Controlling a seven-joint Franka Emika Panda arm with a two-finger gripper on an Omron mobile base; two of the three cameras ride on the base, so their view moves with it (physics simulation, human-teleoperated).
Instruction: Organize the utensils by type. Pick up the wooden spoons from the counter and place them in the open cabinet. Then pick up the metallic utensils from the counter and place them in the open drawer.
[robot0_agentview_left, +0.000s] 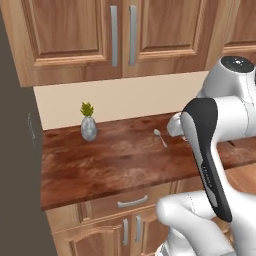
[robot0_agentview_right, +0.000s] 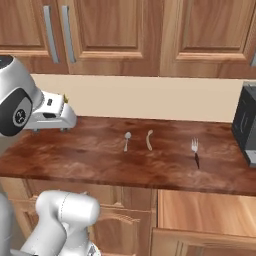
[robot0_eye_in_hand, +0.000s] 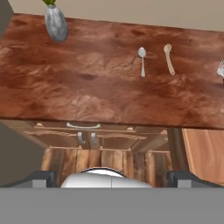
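While the gripper (robot0_agentview_right: 50, 129) hangs wide open and empty above the left part of the counter (robot0_agentview_right: 100, 160), the grey metal spoon (robot0_agentview_right: 127, 140) lies flat near the middle. A pale wooden spoon (robot0_agentview_right: 149, 139) lies just beside it on the right, not touching. A fork (robot0_agentview_right: 195, 151) lies farther right. A small grey vase (robot0_agentview_left: 88, 128) stands near the wall.

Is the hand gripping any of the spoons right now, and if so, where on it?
Nothing is held. The hand is open, above the counter; the metal spoon and wooden spoon lie untouched on it.
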